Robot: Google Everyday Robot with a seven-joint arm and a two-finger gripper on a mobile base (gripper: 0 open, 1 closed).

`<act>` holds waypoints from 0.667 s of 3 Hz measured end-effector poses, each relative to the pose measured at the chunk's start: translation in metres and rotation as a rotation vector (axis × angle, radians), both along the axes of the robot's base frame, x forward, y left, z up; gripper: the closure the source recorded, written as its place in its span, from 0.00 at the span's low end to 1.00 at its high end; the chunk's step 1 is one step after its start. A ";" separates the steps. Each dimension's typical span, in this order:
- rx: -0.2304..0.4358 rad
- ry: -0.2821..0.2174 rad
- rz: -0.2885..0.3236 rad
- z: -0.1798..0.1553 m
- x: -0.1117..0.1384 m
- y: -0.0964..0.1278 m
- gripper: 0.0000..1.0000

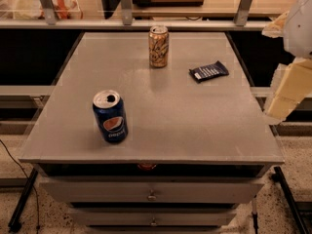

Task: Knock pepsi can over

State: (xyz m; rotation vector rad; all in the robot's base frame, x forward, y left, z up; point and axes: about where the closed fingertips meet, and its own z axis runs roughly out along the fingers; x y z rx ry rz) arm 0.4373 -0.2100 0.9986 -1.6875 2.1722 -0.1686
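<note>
In the camera view, the gripper [283, 97] hung by the right side of the table [195, 130], well apart from the pepsi can [110, 116]. It was open. To do this well, it should cross to the front left and push the can sideways near its top, so it tips and does not just slide. The pepsi can stood up straight. It was dark blue with a round red, white and blue badge and a silver top.
</note>
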 end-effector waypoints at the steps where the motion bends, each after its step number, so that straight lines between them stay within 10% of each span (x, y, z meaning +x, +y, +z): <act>1: 0.000 0.000 0.000 0.000 0.000 0.000 0.00; 2: 0.050 0.001 -0.005 0.001 0.002 0.001 0.00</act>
